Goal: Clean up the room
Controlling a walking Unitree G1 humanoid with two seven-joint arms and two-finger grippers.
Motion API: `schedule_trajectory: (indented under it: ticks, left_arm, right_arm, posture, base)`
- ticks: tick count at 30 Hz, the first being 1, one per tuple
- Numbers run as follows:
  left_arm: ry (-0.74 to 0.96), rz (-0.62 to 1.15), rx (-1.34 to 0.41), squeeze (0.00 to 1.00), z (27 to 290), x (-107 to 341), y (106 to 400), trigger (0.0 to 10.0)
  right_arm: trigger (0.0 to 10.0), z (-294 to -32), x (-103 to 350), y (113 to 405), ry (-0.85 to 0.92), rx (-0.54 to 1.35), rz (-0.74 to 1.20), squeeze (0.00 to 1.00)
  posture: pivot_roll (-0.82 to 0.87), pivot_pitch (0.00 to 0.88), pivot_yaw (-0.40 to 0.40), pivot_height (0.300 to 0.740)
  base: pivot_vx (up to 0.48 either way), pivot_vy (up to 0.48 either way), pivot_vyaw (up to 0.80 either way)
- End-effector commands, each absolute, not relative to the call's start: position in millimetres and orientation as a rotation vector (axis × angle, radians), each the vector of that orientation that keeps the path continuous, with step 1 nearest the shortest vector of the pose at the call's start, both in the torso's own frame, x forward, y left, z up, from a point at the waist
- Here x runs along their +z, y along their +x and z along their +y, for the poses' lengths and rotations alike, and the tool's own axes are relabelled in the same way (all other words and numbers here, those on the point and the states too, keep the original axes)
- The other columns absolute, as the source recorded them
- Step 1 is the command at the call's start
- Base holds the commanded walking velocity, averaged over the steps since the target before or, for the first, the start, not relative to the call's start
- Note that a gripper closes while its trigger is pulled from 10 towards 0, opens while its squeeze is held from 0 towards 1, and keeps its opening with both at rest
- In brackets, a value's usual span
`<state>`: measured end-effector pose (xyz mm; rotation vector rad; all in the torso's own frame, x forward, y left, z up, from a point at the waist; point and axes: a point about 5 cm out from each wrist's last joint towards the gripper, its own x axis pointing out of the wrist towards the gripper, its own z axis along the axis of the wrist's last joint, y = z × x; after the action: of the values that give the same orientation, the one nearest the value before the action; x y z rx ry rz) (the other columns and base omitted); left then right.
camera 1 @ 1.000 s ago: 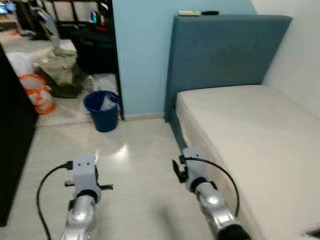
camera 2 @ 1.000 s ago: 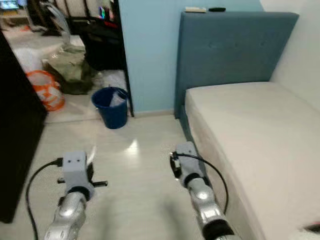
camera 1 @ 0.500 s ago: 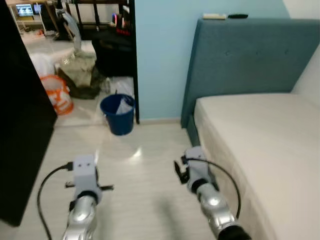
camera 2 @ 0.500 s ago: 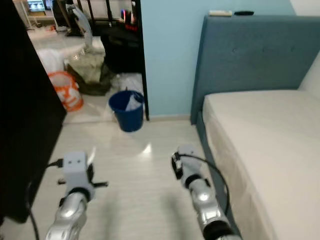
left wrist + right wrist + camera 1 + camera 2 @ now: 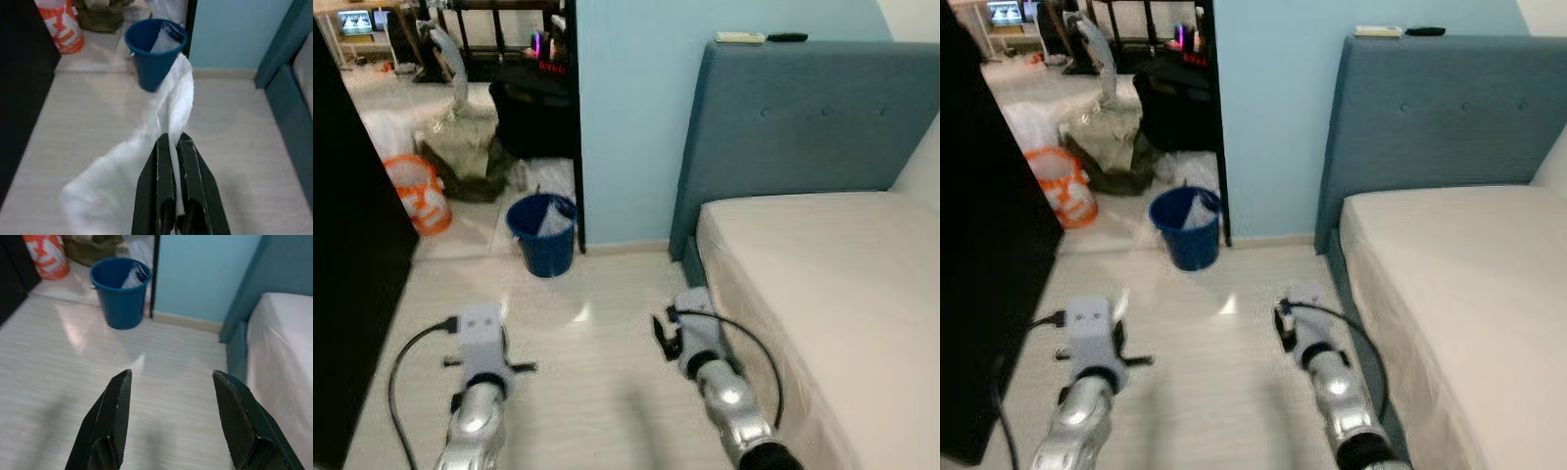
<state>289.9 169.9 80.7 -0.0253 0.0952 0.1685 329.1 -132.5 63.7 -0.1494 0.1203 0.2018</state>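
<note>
My left gripper (image 5: pixel 169 140) is shut on a white cloth (image 5: pixel 172 96) that hangs from its fingers above the pale floor. A blue bucket (image 5: pixel 542 233) with something white inside stands ahead by the light-blue wall's corner, also in the left wrist view (image 5: pixel 155 55) and the right wrist view (image 5: pixel 120 291). My right gripper (image 5: pixel 171 376) is open with nothing between its fingers, high over the floor beside the bed. Both silver arms reach forward, the left arm (image 5: pixel 480 343) and the right arm (image 5: pixel 693 333).
A bed (image 5: pixel 832 284) with a teal headboard (image 5: pixel 793 127) fills the right; small items (image 5: pixel 741 38) lie on top of the headboard. A black cabinet (image 5: pixel 347 274) stands close on the left. An orange-and-white bag (image 5: pixel 416 193) and a bundle (image 5: pixel 465 152) lie beyond the bucket.
The whole picture has shifted as the camera turned, bringing the black cabinet and doorway more into view. Both arms keep the same pose.
</note>
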Motion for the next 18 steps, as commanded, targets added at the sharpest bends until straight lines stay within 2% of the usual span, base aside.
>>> schedule_trajectory:
  ticks: [1,16,18]
  left_arm:
    - [-0.004,0.116,0.185,0.0,176.8,75.5,286.9,10.0]
    - [0.001,0.115,0.183,0.0,178.4,75.9,287.5,10.0]
    - [0.0,0.115,0.184,0.0,178.6,76.1,287.7,10.0]
  right_arm:
    - [10.0,-128.3,61.9,327.5,-0.126,0.2,0.12,0.0]
    - [10.0,-125.7,61.6,326.5,-0.153,0.219,0.113,0.0]
    - [10.0,-125.3,61.7,326.6,-0.153,0.22,0.113,0.0]
  posture:
    - [0.07,0.108,-0.037,0.74]
    - [0.08,0.102,-0.036,0.74]
    - [0.08,0.103,-0.036,0.74]
  base:
    - [0.326,0.0,0.0]
    - [0.322,0.0,0.0]
    - [0.322,0.0,0.56]
